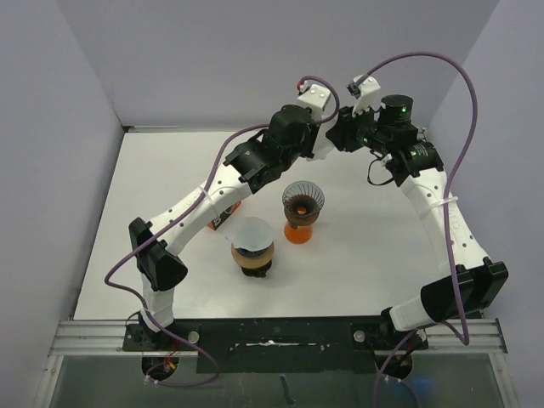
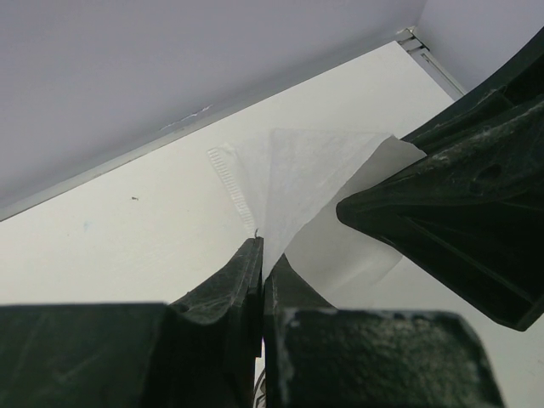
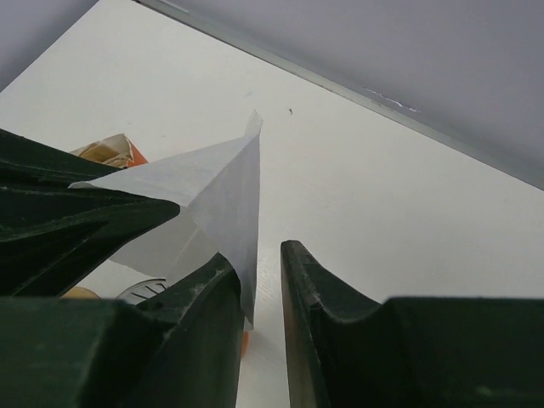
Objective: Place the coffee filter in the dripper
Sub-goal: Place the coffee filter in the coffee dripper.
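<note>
The white paper coffee filter (image 2: 297,183) hangs in the air over the back of the table. My left gripper (image 2: 263,248) is shut on its lower tip. In the right wrist view the filter (image 3: 212,183) has one folded edge down between the fingers of my right gripper (image 3: 259,259). That edge lies against the left finger, and a gap shows on the other side. In the top view the two grippers, left (image 1: 323,146) and right (image 1: 343,134), meet tip to tip and the filter shows white between them. The dripper (image 1: 303,204), a dark cone on an orange base, stands on the table nearer the front.
A brown glass vessel with a white filter in it (image 1: 253,246) stands left of the dripper and nearer the front. An orange box (image 1: 223,223) lies beside the left arm. Grey walls close the table at the back and sides.
</note>
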`<control>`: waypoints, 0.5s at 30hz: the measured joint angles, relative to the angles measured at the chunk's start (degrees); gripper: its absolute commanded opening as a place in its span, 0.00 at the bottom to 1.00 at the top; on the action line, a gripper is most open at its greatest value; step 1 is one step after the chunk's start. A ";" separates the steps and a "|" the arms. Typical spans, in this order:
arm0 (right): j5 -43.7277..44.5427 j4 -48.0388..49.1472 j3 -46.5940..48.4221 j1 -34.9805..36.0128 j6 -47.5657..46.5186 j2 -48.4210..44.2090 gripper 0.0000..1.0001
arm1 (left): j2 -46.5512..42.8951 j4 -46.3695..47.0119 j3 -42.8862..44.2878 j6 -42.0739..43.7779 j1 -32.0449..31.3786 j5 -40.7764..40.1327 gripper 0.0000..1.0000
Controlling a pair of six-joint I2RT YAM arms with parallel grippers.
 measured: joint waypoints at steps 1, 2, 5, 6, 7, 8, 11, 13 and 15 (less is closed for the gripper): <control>-0.17 0.00 0.00 0.02 0.02 0.00 0.22 | 0.00 0.00 0.00 0.20 0.00 -0.17 0.00; -0.42 0.00 0.00 0.00 0.09 0.00 0.22 | 0.00 0.00 0.00 0.31 0.00 -0.35 0.00; -0.52 0.00 0.00 0.00 0.11 0.00 0.21 | 0.00 0.09 0.00 0.92 0.00 -1.01 0.00; -0.50 0.00 0.00 0.00 0.11 0.00 0.21 | 0.00 0.13 0.00 1.29 0.00 -1.29 0.00; -0.48 0.00 -0.02 0.00 0.11 0.00 0.21 | 0.00 0.20 0.00 1.53 0.00 -1.55 0.00; -0.48 0.00 -0.07 -0.04 0.11 0.00 0.21 | 0.00 0.31 0.00 1.75 0.00 -1.81 0.00; -0.48 0.02 -0.52 -0.20 0.11 -0.02 0.21 | 0.00 0.44 0.00 2.38 -0.11 -2.75 0.00; -0.46 0.00 -0.90 -0.35 0.11 -0.02 0.21 | 0.00 0.66 0.00 3.08 -0.24 -3.39 0.00; -0.48 -0.02 -0.96 -0.37 0.11 -0.02 0.21 | 0.00 0.92 0.00 3.48 -0.39 -3.98 0.00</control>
